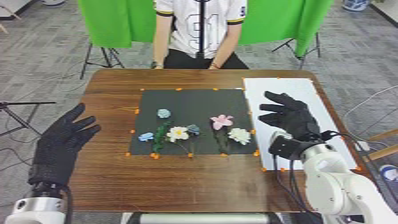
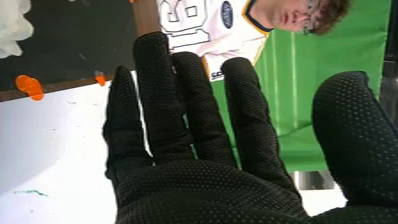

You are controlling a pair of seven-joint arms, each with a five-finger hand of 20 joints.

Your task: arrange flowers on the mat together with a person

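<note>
Left hand [image 1: 60, 142]: fingers spread, at black mat's [image 1: 209, 102] 9 o'clock
Right hand [image 1: 291, 119]: fingers straight, thumb apart, mat's 3 o'clock
Flowers [image 1: 221, 121]: on mat, 3 round to 10 o'clock
White sheet [image 1: 275, 86]: green mark [image 2: 34, 192], illegible

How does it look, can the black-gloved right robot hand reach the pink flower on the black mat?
Probably yes: the open right robot hand is beside the black mat, and nothing seems between it and the pink flower, though the cream flower lies close.

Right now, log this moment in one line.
right black-gloved hand open over white sheet; left black-gloved hand open at brown wooden table; pink and white flowers on black mat
</note>
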